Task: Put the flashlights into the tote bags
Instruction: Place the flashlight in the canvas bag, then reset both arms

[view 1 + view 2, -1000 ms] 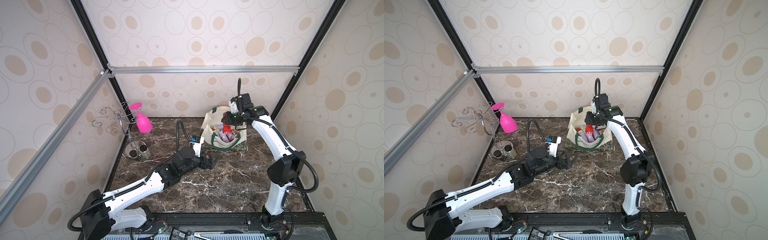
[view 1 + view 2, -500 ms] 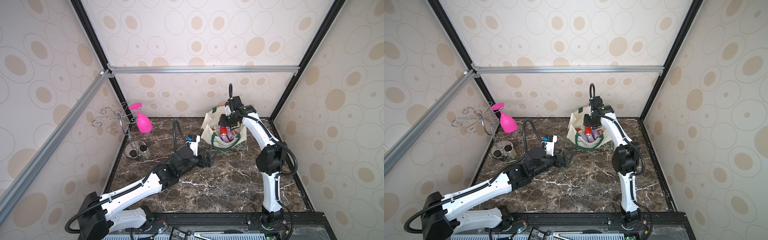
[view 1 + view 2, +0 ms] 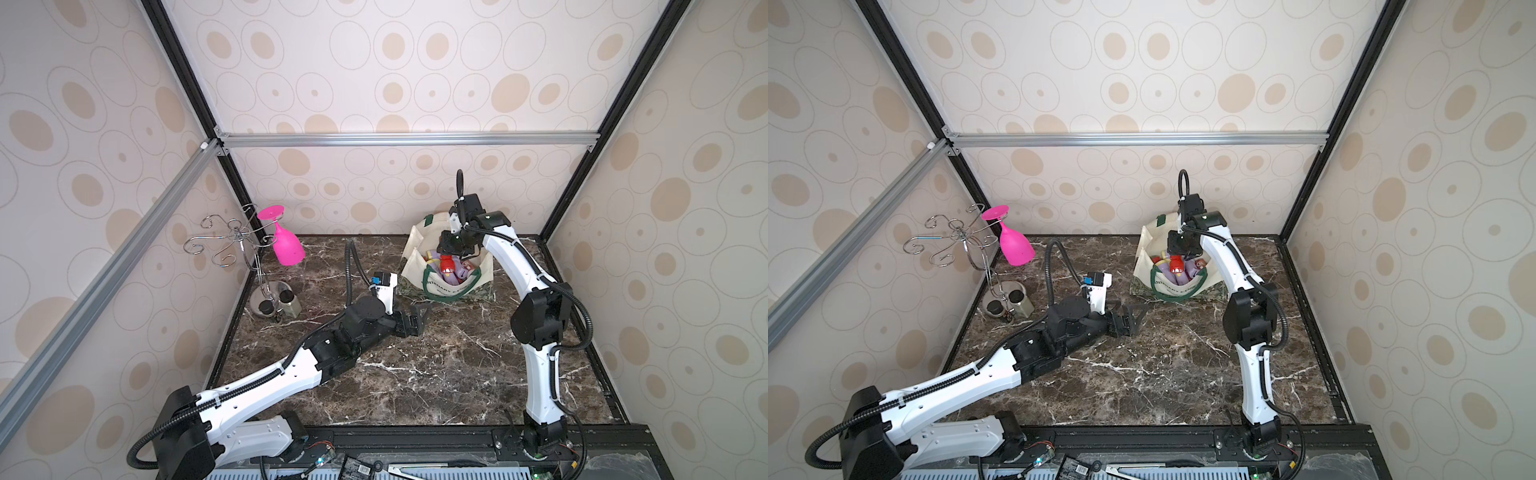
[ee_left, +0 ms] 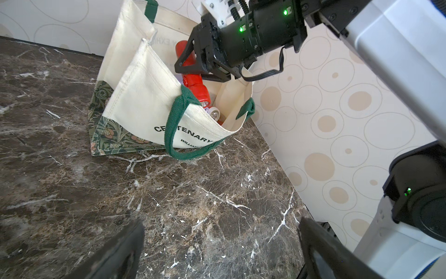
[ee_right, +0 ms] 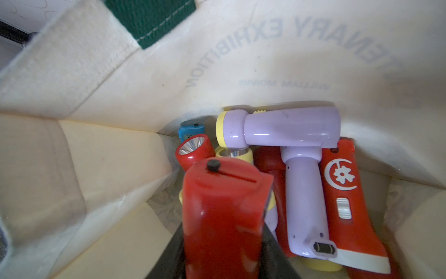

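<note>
Red plastic, the red flashlight [image 4: 196, 84] is gripped head-down by the closed right tool [image 4: 193, 72] and has been lowered into the tote bag [image 4: 144, 96] at the tabletop's [image 4: 169, 205] back, just right of centre, above other flashlights [image 5: 289, 128]. Release is judged next. The left tool [image 3: 417, 321] is held open and empty nearby.

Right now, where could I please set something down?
Bare marble in front, between left gripper and right arm; also between glass rack and left arm. Crowded: the tote bag, full of flashlights, right gripper holding a red flashlight there.
</note>
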Robot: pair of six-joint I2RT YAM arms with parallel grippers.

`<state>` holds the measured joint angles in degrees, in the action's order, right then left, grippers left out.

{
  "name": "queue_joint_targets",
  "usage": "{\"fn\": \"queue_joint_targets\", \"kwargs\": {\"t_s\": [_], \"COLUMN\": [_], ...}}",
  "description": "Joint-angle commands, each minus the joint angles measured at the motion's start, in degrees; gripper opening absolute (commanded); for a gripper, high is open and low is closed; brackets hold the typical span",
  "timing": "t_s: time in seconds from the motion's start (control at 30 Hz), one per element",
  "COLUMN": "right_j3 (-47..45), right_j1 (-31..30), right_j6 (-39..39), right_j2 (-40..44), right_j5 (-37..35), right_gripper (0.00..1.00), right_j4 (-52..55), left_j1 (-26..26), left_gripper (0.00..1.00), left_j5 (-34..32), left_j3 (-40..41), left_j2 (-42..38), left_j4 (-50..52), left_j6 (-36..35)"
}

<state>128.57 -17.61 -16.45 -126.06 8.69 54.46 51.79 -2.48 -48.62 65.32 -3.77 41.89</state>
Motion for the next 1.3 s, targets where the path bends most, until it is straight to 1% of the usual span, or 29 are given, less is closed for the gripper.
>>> {"fn": "queue_joint_targets", "kwargs": {"t_s": [0.0,0.07,0.17,0.27,0.43,0.63,0.73,0.9,1.07,1.17,1.27], "right_j3": [0.08,0.1,0.81,2.21,1.97,-1.09,-5.36,-17.39,-30.62,-37.94,-44.1], "right_j1": [0.05,0.11,0.09,0.05,-0.97,-2.61,-4.03,-6.37,-8.63,-9.82,-10.78], "right_j6": [0.45,0.46,0.46,0.28,1.03,1.29,1.57,1.19,-1.32,-3.41,-5.36], "right_j2": [1.63,2.17,2.52,3.05,6.5,12.33,16.28,25.57,36.33,42.38,47.68], "right_j5": [-2.02,-2.84,-4.11,-4.38,-5.99,-8.07,-9.64,-12.36,-15.31,-17.59,-19.21], "right_gripper": [0.47,0.53,0.6,0.62,0.68,0.75,0.77,0.79,0.91,0.96,1.0], "right_j4": [0.25,0.26,0.76,1.88,1.95,1.07,-0.1,-4.15,-7.43,-8.95,-9.59], "left_j1": [-0.44,-0.46,-0.54,-0.64,-1.07,-1.51,-1.7,-1.78,-1.82,-1.98,-2.02], "left_gripper": [1.0,1.0,1.0,1.0,1.0,1.0,1.0,1.0,1.0,1.0,1.0], "left_j5": [-0.07,0.11,0.46,0.98,2.13,0.49,0.21,-1.07,-2.3,-3.23,-3.35], "left_j3": [-0.25,-0.3,-0.51,-0.44,-0.4,-1.91,-1.85,-1.31,2.26,4.92,5.75], "left_j2": [-1.51,-1.85,-2.13,-2.39,-2.47,-2.46,-2.74,-4.1,-10.41,-14.34,-16.67], "left_j4": [1.01,1.19,1.51,1.85,2.66,7.21,8.88,11.78,11.16,11.54,13.27], "left_j6": [-0.29,-0.77,-1.57,-2.32,-3.52,-6.95,-8.74,-10.79,-12.62,-13.24,-14.5]}}
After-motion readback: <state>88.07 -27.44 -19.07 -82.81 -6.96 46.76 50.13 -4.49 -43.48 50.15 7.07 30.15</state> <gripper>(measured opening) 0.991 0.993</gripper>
